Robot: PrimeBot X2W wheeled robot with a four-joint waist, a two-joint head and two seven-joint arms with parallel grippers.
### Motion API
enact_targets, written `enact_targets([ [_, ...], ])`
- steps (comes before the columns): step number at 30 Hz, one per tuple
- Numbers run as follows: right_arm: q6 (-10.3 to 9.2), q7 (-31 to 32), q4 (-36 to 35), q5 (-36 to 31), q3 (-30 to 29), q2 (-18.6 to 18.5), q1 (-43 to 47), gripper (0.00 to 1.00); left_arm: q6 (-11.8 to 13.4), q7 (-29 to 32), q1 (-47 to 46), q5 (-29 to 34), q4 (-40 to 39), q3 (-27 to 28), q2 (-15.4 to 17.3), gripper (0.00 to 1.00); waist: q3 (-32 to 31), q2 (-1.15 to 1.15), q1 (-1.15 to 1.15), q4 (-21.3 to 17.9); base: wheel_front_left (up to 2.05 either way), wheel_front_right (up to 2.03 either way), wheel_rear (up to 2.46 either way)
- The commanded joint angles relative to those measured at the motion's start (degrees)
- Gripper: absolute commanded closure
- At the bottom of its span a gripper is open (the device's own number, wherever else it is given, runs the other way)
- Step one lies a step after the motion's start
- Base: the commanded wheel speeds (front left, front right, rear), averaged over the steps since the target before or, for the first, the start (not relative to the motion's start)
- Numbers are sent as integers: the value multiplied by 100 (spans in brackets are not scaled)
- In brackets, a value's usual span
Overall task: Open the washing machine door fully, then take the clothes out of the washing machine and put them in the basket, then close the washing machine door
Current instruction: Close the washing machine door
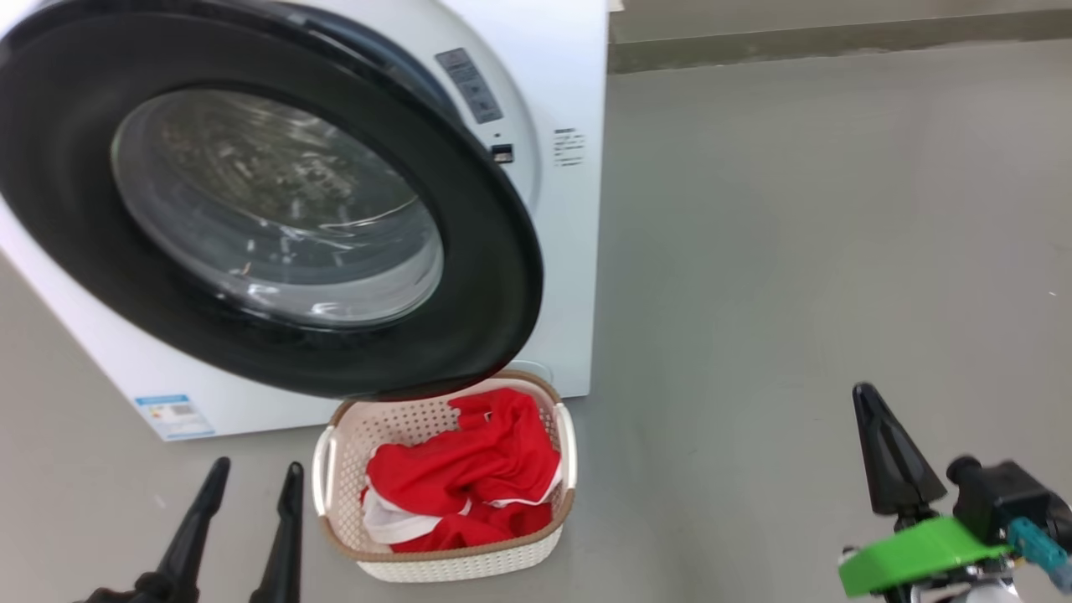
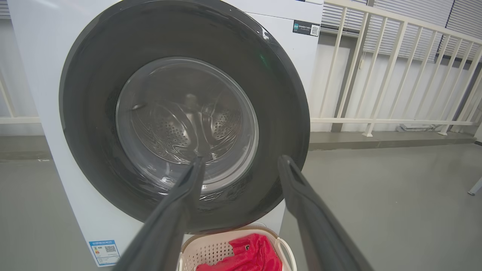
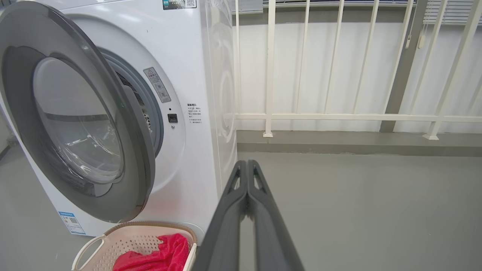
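**A:** What sits nearest?

**B:** The 2 claws. The left claw [image 1: 256, 469] is low on the left. Its 2 dark fingers are spread wide with nothing between them. The right claw [image 1: 864, 395] is at the lower right, its fingers pressed flat together on nothing, with a green part just behind them.

**A:** Where are the clothes?

**B:** The clothes [image 1: 477, 469], red with white trim, lie bunched in the basket [image 1: 337, 435]. The basket stands on the grey floor [image 1: 796, 251], just right of the left claw and well apart from the right one.

**A:** And past the basket?

**B:** The washing machine door [image 1: 494, 276] stands partly open. In the head view, the lower edge of its black frame overlaps the basket's far rim. In the left wrist view, the perforated drum shows through the glass bowl. From the right wrist, there is a gap between the door and the front of the washing machine [image 1: 569, 209], and part of the grey ring shows in it. A blue label [image 1: 174, 414] sits at the machine's lower left corner.

**A:** Farthest back?

**B:** A white railing [image 3: 339, 116] runs in front of the wall, beyond the machine.
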Motion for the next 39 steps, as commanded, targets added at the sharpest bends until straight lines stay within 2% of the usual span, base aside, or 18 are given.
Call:
enact_targets([
  [1, 28, -37, -76, -34, 116, -49, -395, 100, -42, -51, -315, 60, -107, 172, 42, 0, 43, 0, 0, 151, 0, 0, 0],
  [10, 28, -7, 663, -18, 552, -49, -1232, 100, -171, -51, -465, 134, 36, -82, -74, 0, 140, 0, 0, 697, 0, 0, 0],
  [19, 28, 21, 1364, -35, 1166, -52, -2123, 100, -191, -51, -713, 155, 104, -164, -131, 0, 415, 0, 0, 1272, 0, 0, 0],
  [28, 28, 77, 2070, 193, 1685, -221, -3115, 100, -286, -51, -963, 184, 137, -194, -259, 0, 740, 0, 0, 1766, 0, 0, 0],
  [39, 28, 48, 2792, 297, 1866, -360, -4062, 100, -331, -51, -1124, 392, 121, -127, -396, 0, 1061, 0, 0, 2072, 0, 0, 0],
])
